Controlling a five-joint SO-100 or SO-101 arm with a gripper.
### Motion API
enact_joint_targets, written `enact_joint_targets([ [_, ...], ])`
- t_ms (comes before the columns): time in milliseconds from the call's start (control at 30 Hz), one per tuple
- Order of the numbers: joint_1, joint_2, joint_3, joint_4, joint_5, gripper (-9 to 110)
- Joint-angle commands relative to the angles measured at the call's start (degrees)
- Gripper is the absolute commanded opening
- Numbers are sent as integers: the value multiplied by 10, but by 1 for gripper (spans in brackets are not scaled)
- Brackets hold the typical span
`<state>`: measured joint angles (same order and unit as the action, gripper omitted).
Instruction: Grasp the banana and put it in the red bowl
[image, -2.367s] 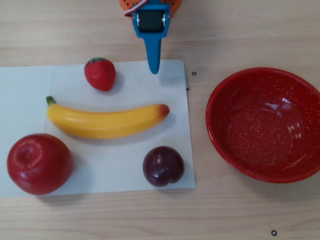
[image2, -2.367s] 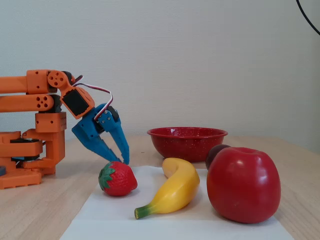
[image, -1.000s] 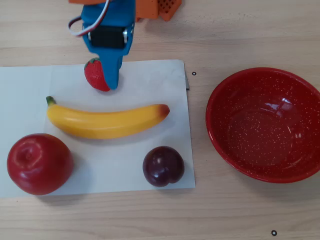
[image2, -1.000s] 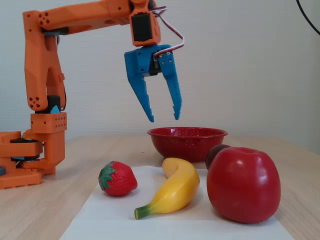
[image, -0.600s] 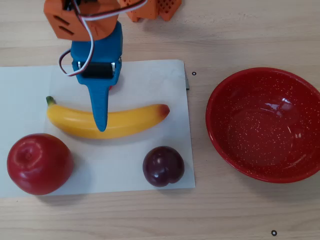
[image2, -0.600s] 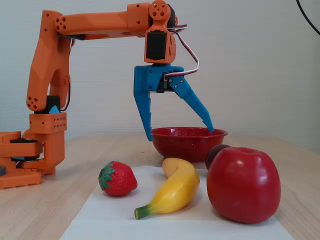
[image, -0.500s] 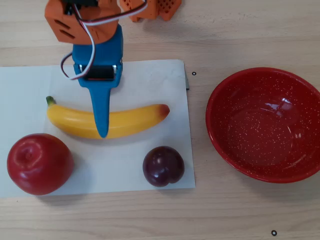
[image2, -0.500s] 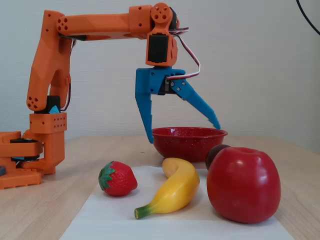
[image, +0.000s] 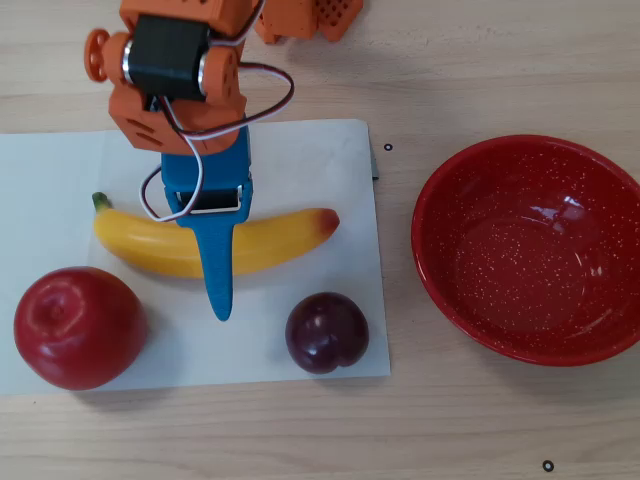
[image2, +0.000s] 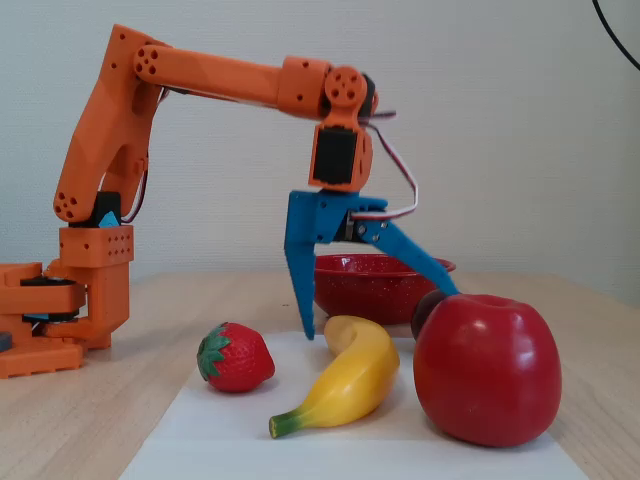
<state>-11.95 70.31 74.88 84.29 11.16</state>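
The yellow banana (image: 285, 232) (image2: 352, 382) lies on a white paper sheet (image: 320, 160), green stem to the left in the overhead view. My blue gripper (image: 215, 262) (image2: 381, 313) hangs open over its middle. One finger points straight down on the base side of the banana. The other finger (image: 220, 300) reaches out across it toward the plum. Nothing is between the jaws, and I cannot tell whether a finger touches the fruit. The red bowl (image: 520, 260) (image2: 370, 290) stands empty on the table, off the sheet to the right in the overhead view.
A red apple (image: 78, 328) (image2: 487, 368) and a dark plum (image: 327, 332) lie on the sheet close to the banana. A strawberry (image2: 235, 357) sits on the base side, hidden under the arm in the overhead view. The orange robot base (image2: 60, 320) stands at the far left in the fixed view.
The arm has swung out from its folded pose over the sheet, the jaws have spread wide, and in the last half second the gripper has dropped lower and further across the banana.
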Motion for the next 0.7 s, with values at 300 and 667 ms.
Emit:
enact_joint_targets([
  [300,-13,-4,-12,-77,24,68],
  [667,-10,-17,27,-134,25,61],
])
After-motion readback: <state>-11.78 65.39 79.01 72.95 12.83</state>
